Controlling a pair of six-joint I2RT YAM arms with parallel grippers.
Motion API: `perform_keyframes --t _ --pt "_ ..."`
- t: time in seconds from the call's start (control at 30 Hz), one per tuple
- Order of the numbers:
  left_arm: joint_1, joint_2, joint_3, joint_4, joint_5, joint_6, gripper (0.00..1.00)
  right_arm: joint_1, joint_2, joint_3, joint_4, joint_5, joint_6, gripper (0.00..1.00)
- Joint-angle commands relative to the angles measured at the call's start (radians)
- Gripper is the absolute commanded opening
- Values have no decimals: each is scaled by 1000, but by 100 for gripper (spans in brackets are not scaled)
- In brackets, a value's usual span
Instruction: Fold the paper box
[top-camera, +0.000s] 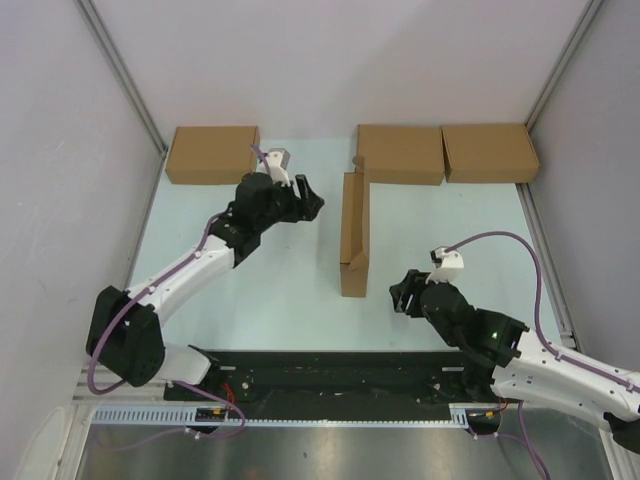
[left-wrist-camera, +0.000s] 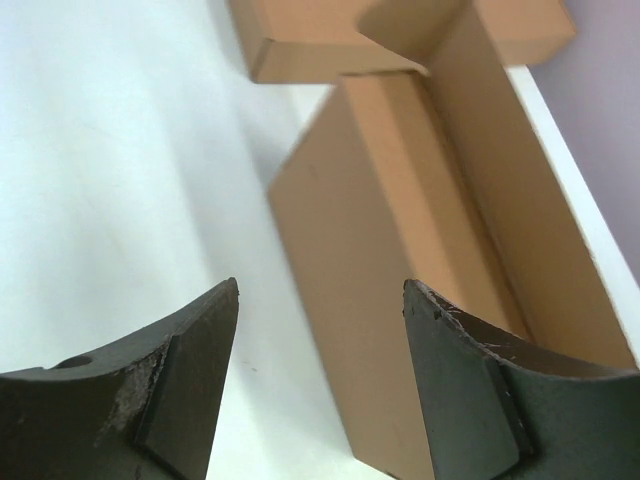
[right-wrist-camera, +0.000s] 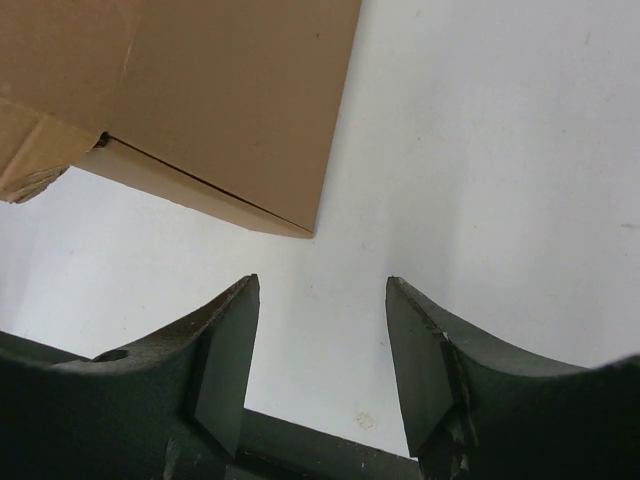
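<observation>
Left gripper: my left gripper (top-camera: 312, 205) (left-wrist-camera: 320, 300) has its fingers spread wide with nothing between them. It hovers just left of the paper box, level with its far half, not touching it.

Right gripper: my right gripper (top-camera: 400, 297) (right-wrist-camera: 320, 290) is parted to a moderate gap and holds nothing. It sits low over the table (top-camera: 250, 290), just right of the box's near end, and is clear of it.

Paper box, position: the paper box (top-camera: 354, 235) (left-wrist-camera: 380, 250) (right-wrist-camera: 200, 100) is mid-table between my two grippers. It stands on a long narrow edge and runs from near to far.

Other items: three other boxes (top-camera: 401, 153) lie flat along the far edge. The paper box's far end reaches close to the middle one.

Work done (judgement): the sheet is no longer flat. The walls appear raised and the lid brought over, making a compact shape with one broad face turned to each gripper.

Work left (judgement): the box needs laying flat. The lid tuck needs confirming or finishing, since a seam shows along the near edge in the right wrist view.

Hard to make out: I cannot tell whether the lid is fully tucked in. A flap at the far end merges with the box behind it. The near corner looks crumpled, and both wrist views cut the box off.
</observation>
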Motion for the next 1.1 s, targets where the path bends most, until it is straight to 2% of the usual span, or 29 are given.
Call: perform_keyframes --t 0.0,0.13,0.3,0.43,0.5,0.53,0.6,0.73,0.8,0.93,1.07 --pt "62 1 -19 34 37 -28 72 5 -16 -12 -1 40 36 59" --pt "103 67 8 56 66 -50 72 9 -13 -29 3 35 42 59" --pt "201 278 120 145 234 -151 70 23 9 -67 46 11 60 55" --pt "250 551 333 214 365 -232 66 72 44 -119 155 -5 73 46" --pt "269 645 404 313 456 -317 65 115 72 -142 199 -2 80 41" --pt "272 741 486 344 480 -350 63 129 105 -145 233 4 85 40" --pt "275 837 589 406 532 -427 62 156 147 -146 268 2 83 37" --pt "273 1088 906 419 589 -513 60 189 214 -139 370 -32 67 35" --pt "272 1145 985 421 589 -547 59 212 224 -141 399 -25 56 33" --pt "258 1252 1155 394 590 -562 59 299 248 -164 551 89 -12 31" --pt "228 1279 1188 393 609 -558 57 293 296 -199 683 139 3 28"
